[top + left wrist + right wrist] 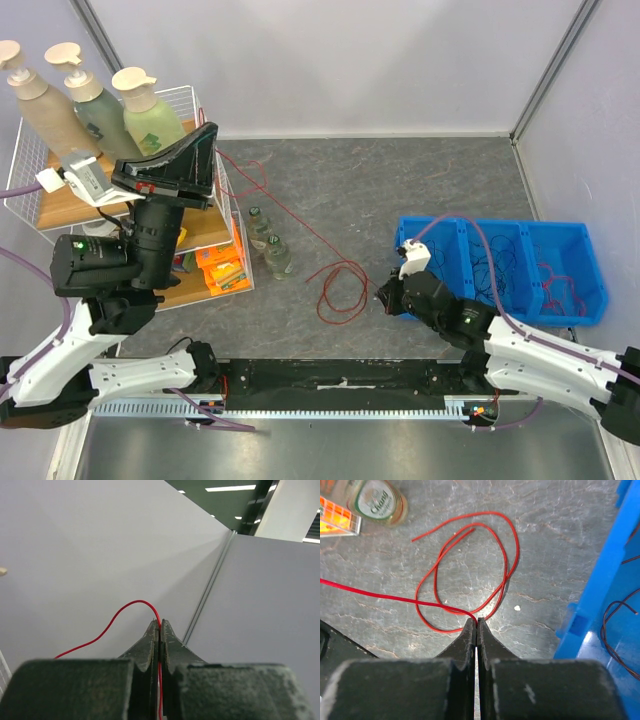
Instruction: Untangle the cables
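One red cable (297, 222) runs across the grey table from my raised left gripper (207, 150) down to loose loops beside my right gripper (384, 296). In the left wrist view the left gripper (159, 625) is shut on the red cable (115, 620), which arches out over its tips. In the right wrist view the right gripper (477, 621) is shut on the red cable (507, 555), low over the table, with the loops lying just ahead. More thin red and dark cables (553, 280) lie in the blue bin (590, 300).
A white wire rack (30, 215) with lotion bottles and orange boxes (222, 268) stands at the left. Two small glass bottles (265, 240) stand beside it; one shows in the right wrist view (377, 497). The blue bin's wall (600, 595) is close on the right gripper's right.
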Controlling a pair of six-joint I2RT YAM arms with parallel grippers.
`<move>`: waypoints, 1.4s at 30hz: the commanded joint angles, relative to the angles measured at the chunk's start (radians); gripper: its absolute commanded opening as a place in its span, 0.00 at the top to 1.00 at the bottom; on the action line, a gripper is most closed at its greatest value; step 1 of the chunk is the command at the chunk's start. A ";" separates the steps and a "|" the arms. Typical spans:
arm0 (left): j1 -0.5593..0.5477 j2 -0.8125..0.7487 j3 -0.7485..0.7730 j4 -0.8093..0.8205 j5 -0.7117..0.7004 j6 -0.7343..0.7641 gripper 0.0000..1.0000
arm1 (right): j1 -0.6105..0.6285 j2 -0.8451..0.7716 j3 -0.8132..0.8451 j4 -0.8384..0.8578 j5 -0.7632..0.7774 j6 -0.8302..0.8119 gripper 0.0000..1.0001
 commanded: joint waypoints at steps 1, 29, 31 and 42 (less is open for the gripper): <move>0.001 0.013 0.059 0.106 0.025 0.078 0.98 | -0.006 -0.066 -0.029 -0.017 0.079 0.041 1.00; 0.002 0.097 -0.048 -0.328 0.203 -0.312 0.98 | -0.006 -0.037 0.351 -0.061 -0.331 -0.444 0.28; -0.001 0.085 -0.074 -0.343 0.210 -0.341 0.98 | -0.006 -0.046 0.395 -0.075 -0.340 -0.476 0.18; 0.002 0.018 -0.191 -0.362 0.240 -0.494 0.98 | -0.005 0.050 0.469 0.252 -0.403 -0.346 0.05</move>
